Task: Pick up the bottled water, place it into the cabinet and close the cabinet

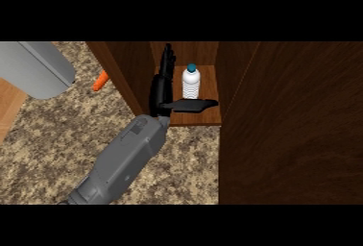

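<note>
While its fingers [164, 72] run straight up along the inner left wall of the cabinet [284, 120], the left hand [160, 93] stands open, and its thumb [193, 105] sticks out sideways to the right across the shelf. Neither the fingers nor the thumb curl round anything; the hand holds nothing. The bottled water [190, 81] stands upright on the wooden shelf [202, 117] inside the cabinet, just right of the fingers and just behind the thumb; whether it touches either cannot be told. Its body is white and ribbed, its cap blue-green.

A speckled brown and beige counter [50, 139] spreads below and left of the cabinet. The cabinet is dark wood, and its wide door panel fills the view's right side, standing open. Left of the cabinet wall an orange object [101, 81] lies on the counter, partly hidden. A large grey rounded shape [39, 67] fills the upper left corner, and a strip of lighter wood [8, 108] shows at the left edge.

From the lower edge the grey forearm [124, 161] rises slanting up and to the right, its wrist at the shelf's front left corner.
</note>
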Controlling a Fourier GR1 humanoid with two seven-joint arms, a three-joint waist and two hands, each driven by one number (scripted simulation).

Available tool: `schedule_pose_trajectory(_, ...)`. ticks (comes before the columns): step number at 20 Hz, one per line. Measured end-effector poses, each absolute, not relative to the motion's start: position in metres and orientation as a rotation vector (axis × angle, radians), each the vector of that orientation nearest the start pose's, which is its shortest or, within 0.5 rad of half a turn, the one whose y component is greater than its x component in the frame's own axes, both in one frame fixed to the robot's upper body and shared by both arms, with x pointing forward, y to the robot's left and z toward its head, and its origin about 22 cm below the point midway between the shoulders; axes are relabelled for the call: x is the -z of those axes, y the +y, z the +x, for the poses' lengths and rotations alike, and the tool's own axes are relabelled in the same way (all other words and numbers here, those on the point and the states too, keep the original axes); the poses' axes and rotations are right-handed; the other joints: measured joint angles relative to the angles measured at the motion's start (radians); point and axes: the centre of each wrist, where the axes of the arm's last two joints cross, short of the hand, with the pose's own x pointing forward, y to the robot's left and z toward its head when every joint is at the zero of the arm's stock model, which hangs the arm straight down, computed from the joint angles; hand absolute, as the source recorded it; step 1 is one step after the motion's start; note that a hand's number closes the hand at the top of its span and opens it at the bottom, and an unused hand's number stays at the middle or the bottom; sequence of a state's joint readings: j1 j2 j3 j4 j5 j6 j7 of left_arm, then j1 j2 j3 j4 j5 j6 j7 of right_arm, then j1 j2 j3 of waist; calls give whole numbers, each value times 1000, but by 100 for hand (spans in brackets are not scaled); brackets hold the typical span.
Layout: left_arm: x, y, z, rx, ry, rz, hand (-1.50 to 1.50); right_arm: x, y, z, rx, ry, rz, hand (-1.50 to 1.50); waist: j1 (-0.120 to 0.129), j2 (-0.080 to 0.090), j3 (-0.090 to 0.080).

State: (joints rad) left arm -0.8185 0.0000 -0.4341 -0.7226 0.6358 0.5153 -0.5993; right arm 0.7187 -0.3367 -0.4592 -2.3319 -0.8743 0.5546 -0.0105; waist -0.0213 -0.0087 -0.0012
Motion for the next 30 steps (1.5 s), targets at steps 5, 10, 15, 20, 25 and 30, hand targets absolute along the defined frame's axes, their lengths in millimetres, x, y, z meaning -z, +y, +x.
schedule_pose_trajectory(5,-10,55,329,-93,-1869,-177,-150,-135,-357,58,-70,-1875,290,-150,24,-3,0)
schedule_pose_trajectory(10,0,57,284,-118,-1868,-220,-150,-136,-359,57,-78,-1881,284,-150,25,-1,0)
schedule_pose_trajectory(15,7,68,243,-107,-1836,-309,150,-135,-355,59,-87,-1878,315,150,26,1,0)
schedule_pose_trajectory(20,9,91,207,-67,-1828,-351,150,-138,-355,63,-166,-1841,356,150,26,2,0)
schedule_pose_trajectory(25,7,129,187,-42,-1830,-336,150,-133,-349,64,-203,-1801,430,150,23,3,0)
schedule_pose_trajectory(30,3,166,166,-21,-1825,-311,150,-133,-346,65,-309,-1726,518,150,24,1,-1)
